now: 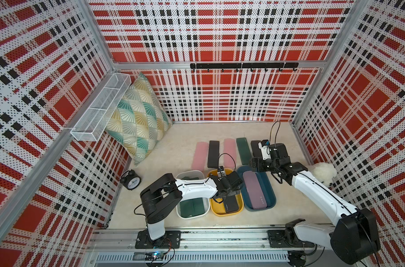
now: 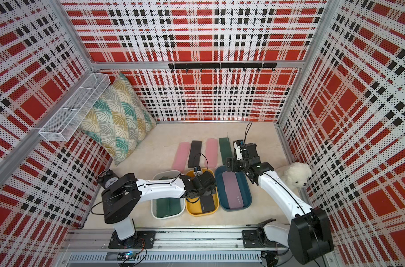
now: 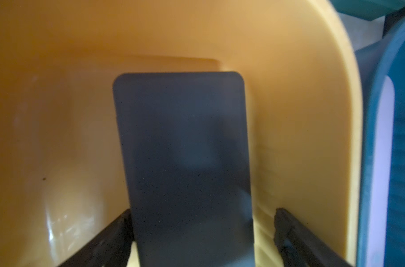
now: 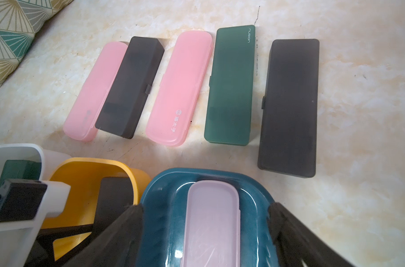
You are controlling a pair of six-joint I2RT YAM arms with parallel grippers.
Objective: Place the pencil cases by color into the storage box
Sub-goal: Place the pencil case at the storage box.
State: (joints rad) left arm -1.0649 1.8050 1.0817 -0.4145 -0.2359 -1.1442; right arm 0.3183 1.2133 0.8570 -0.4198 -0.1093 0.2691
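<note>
My left gripper (image 3: 202,212) is down inside the yellow storage box (image 1: 216,211), open. A black pencil case (image 3: 183,150) lies between its fingers, with a clear gap on one side. My right gripper (image 4: 205,208) hangs open over the far end of the blue box (image 4: 164,198), where a pale pink case (image 4: 213,219) lies flat. The white box (image 1: 180,213) holds dark green cases (image 1: 192,208). Behind the boxes, several cases lie in a row on the table: pink (image 4: 92,92), black (image 4: 129,87), pink (image 4: 180,87), green (image 4: 231,85), black (image 4: 289,106).
A patterned pillow (image 1: 136,120) leans in the back left corner under a wire basket (image 1: 99,108). A black alarm clock (image 1: 131,180) stands left of the boxes. A white plush toy (image 1: 324,172) sits by the right wall. A black hook rail (image 1: 243,65) runs along the back wall.
</note>
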